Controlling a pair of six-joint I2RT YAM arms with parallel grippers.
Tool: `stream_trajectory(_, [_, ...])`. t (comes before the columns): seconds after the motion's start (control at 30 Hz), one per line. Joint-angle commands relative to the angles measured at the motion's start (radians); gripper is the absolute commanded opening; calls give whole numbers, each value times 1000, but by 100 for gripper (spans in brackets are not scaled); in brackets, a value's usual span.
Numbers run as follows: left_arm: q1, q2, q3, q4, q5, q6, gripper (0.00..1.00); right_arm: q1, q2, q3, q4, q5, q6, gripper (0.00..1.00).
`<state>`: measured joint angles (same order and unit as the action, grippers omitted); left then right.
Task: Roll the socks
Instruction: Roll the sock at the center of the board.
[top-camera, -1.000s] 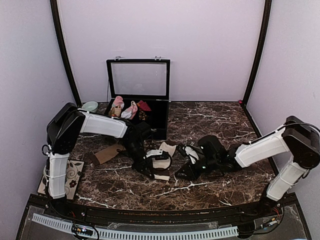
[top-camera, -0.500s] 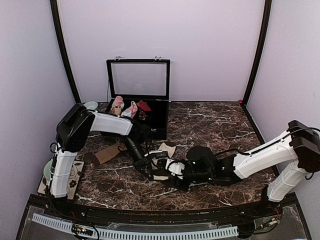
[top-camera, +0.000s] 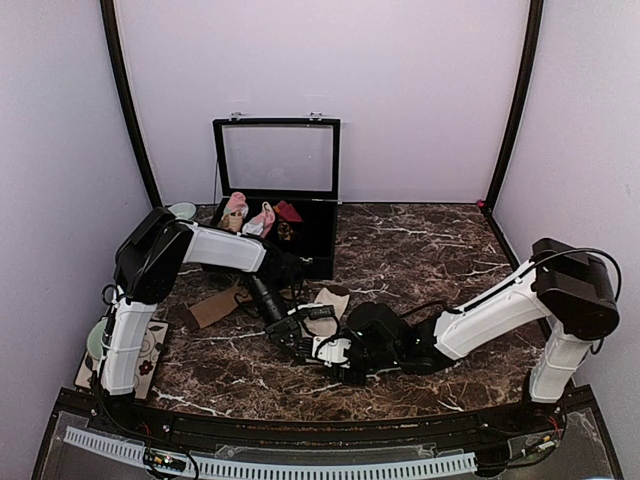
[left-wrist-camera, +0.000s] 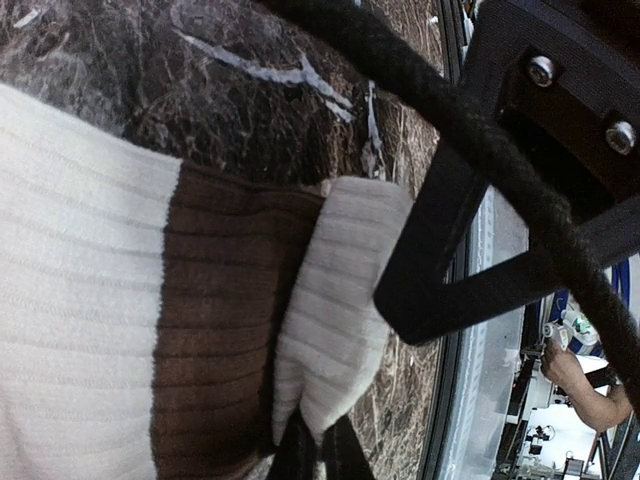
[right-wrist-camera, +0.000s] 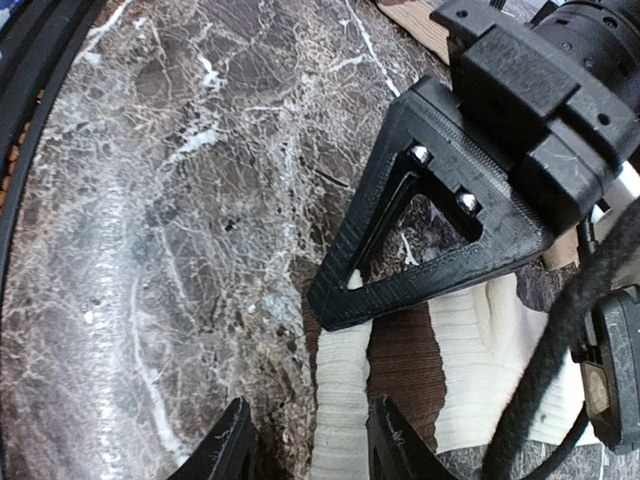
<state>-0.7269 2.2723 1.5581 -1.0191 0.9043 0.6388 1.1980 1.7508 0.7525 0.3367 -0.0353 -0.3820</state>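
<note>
A cream sock (top-camera: 330, 298) with a dark brown patch lies on the marble table centre. It fills the left wrist view (left-wrist-camera: 80, 250) and shows in the right wrist view (right-wrist-camera: 490, 340). My left gripper (top-camera: 312, 338) is shut on a cream fold at the sock's near end (left-wrist-camera: 320, 455). My right gripper (top-camera: 338, 362) is open, and its fingers straddle a cream strip of the same sock (right-wrist-camera: 310, 450), just in front of the left gripper's finger (right-wrist-camera: 420, 230). A tan-brown sock (top-camera: 215, 306) lies flat to the left, in front of the left forearm.
A black case (top-camera: 318, 240) with its glass lid (top-camera: 275, 157) up stands at the back. It holds pink-and-white bundles (top-camera: 235, 212) and a dark red bundle (top-camera: 288, 211). A pale green bowl (top-camera: 181, 211) and a patterned mat (top-camera: 150, 350) are at the left.
My right arm has reached left until its gripper meets the left gripper over the cream sock. The left gripper has shifted slightly and still holds the sock.
</note>
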Motion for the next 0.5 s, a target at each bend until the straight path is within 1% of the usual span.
stream_trajectory(0.0, [7, 22, -12, -24, -37, 9, 0, -5, 48, 35, 27, 26, -48, 37])
stream_trajectory(0.07, [6, 23, -13, -27, -45, 15, 0, -10, 65, 37, 34, 24, -49, 34])
stream_trajectory(0.2, [7, 21, -11, -46, -55, 41, 1, -20, 99, 38, 36, 17, -34, 26])
stream_trajectory(0.23, [6, 19, -10, -54, -49, 55, 2, -23, 106, 37, 38, 16, -26, 24])
stream_trajectory(0.33, [6, -13, -27, -73, -5, 112, 12, -32, 126, 30, 44, 13, -3, 16])
stream_trajectory(0.37, [6, -32, -34, -70, 0, 123, 14, -37, 130, 26, 45, 13, 9, 11])
stream_trajectory(0.47, [8, -79, -45, -57, -17, 135, 19, -53, 133, 14, 51, -25, 46, 0])
